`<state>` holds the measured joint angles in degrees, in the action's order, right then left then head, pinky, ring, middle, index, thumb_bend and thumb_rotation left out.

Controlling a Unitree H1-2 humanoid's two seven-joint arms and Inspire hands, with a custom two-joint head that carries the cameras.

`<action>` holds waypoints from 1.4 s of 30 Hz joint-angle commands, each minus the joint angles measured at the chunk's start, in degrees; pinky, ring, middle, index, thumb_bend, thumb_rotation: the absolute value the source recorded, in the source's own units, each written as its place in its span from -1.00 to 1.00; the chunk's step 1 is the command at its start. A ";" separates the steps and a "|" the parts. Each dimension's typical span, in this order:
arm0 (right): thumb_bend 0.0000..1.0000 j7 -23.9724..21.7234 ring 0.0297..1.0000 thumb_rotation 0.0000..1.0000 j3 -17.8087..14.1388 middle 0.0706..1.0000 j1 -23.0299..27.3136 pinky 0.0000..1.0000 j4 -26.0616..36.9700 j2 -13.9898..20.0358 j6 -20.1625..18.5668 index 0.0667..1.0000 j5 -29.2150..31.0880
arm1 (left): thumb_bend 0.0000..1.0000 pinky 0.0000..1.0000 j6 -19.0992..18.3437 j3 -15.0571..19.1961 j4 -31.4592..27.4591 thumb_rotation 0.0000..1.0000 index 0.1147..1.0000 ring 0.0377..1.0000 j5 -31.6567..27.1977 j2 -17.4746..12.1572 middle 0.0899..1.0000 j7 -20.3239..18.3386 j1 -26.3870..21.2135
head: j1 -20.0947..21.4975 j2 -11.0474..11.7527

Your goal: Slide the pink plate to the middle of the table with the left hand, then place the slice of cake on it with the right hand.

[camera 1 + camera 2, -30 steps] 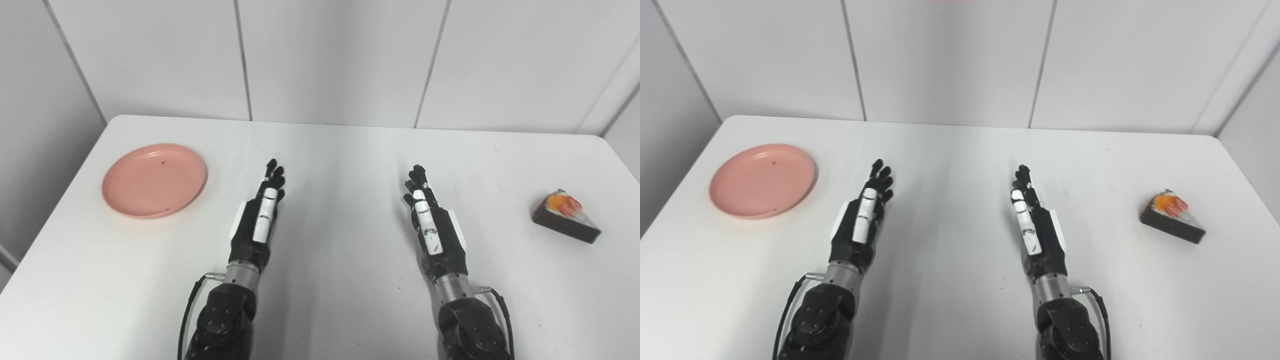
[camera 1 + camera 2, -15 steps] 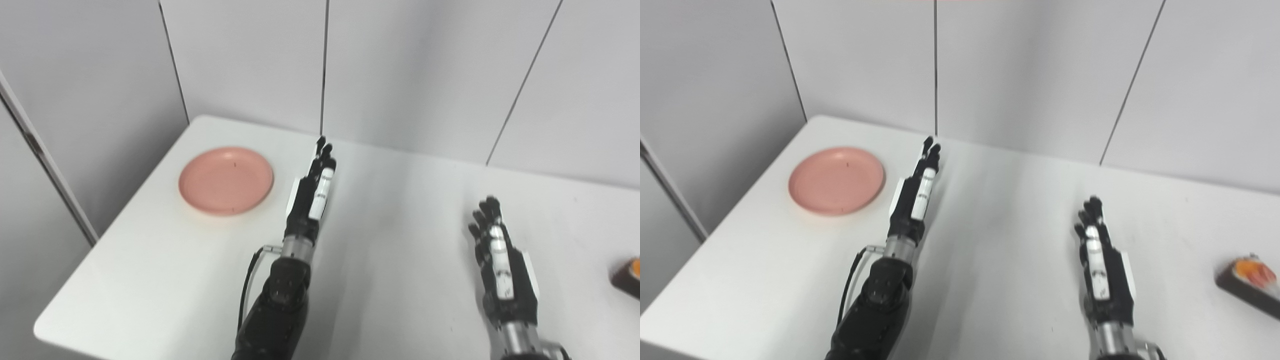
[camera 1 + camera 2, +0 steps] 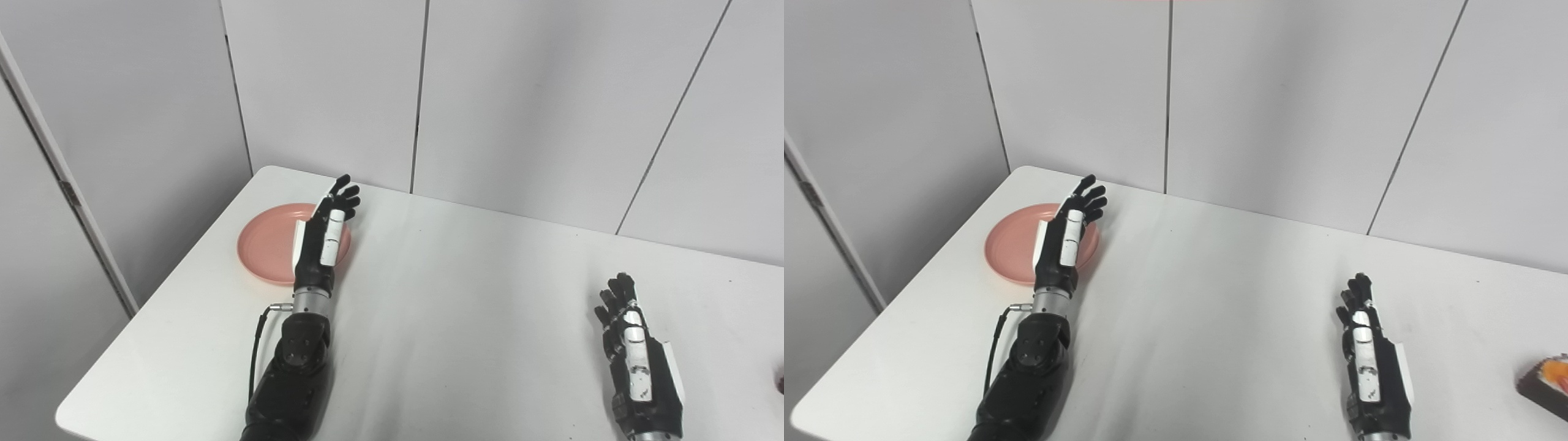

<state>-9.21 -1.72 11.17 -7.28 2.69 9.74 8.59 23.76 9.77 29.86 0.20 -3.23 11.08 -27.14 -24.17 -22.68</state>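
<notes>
the plate sits at the left of the frame, near the table's far left corner, well away from the middle. the left hand is over the plate's right side, fingers spread and straight, holding nothing; whether the palm touches the plate i cannot tell. the right hand is at the lower right, flat and spread with nothing in it, low over the table. the cake shows in both eye views, cut by the right edge, just right of that hand but apart from it.

the plate looks like thin, stiff plastic with a shallow raised rim: light, not fragile, and likely to glide easily on the smooth white top. i judge the best hold is no grasp at all, just fingertips pressed inside the bowl or hooked behind the far left rim, then a steady drag to the right. pressing on the near rim alone could tip it, and too light a touch could let the hand slip off.

the cake looks soft, dark-sided with an orange top; its sides are the place to take it, gently, so the topping is not crushed.
</notes>
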 commanded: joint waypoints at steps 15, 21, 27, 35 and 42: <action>-0.20 -0.25 1.00 0.86 -1.31 1.00 -2.65 1.00 -1.49 1.47 -0.11 1.00 1.05 | 0.49 0.33 2.28 7.36 -1.81 1.00 0.32 0.32 -2.53 -5.66 0.34 4.00 -3.10 | -0.77 0.58; -0.26 -0.13 1.00 0.90 -1.24 1.00 -2.72 1.00 -1.29 1.64 0.52 1.00 0.42 | 0.52 0.34 2.09 8.66 0.28 1.00 0.36 0.36 -4.17 -7.52 0.37 3.88 -3.39 | -1.30 0.99; -0.22 -0.33 1.00 0.88 -1.30 1.00 -2.79 1.00 -1.10 1.75 -0.63 1.00 0.85 | 0.55 0.47 1.93 9.78 2.77 1.00 0.40 0.39 -5.10 -9.71 0.39 4.00 -3.24 | -0.85 1.53; -0.16 -0.69 1.00 0.83 -1.48 1.00 -2.80 1.00 -1.42 2.00 -0.20 1.00 1.29 | 0.63 0.64 -0.85 10.59 3.57 1.00 0.43 0.47 -8.42 -11.28 0.43 3.34 -2.89 | -1.37 1.12; -0.13 -0.42 1.00 0.80 -1.55 1.00 -2.90 1.00 -1.21 1.97 -0.43 1.00 1.15 | 0.62 0.74 -1.44 10.02 5.58 1.00 0.46 0.49 -7.30 -12.19 0.44 4.38 -2.83 | -1.55 1.14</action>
<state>-9.29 -2.07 10.57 -6.38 2.81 9.19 8.76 21.35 19.96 35.73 -8.20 -13.45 15.20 -27.80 -25.75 -21.53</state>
